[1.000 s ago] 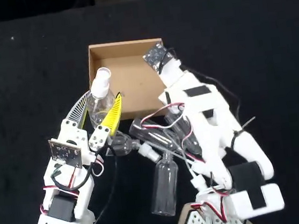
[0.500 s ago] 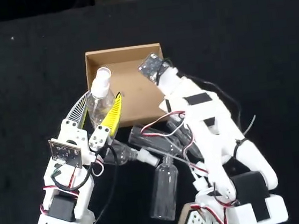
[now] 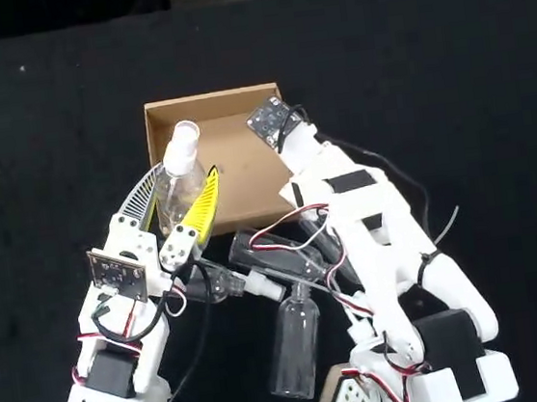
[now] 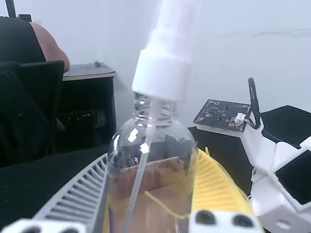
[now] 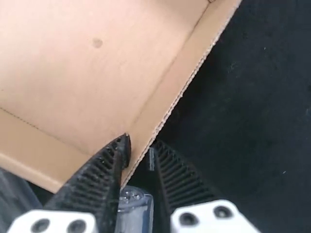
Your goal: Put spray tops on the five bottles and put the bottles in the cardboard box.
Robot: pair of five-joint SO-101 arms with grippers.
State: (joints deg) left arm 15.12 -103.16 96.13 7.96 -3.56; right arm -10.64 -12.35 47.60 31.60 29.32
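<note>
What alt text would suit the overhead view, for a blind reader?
The left end effector holds a spray-topped bottle at the cardboard box's left wall, while the right end effector grips its right wall. More clear bottles lie on the table between the arms.

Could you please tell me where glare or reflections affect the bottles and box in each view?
High view: the capless bottle lying on the black table shows mainly by faint highlights. Left wrist view: the white spray top nearly merges with the bright wall; small glints sit on the held bottle in the left gripper. Right wrist view: the cardboard box is evenly lit, without glare.
</note>
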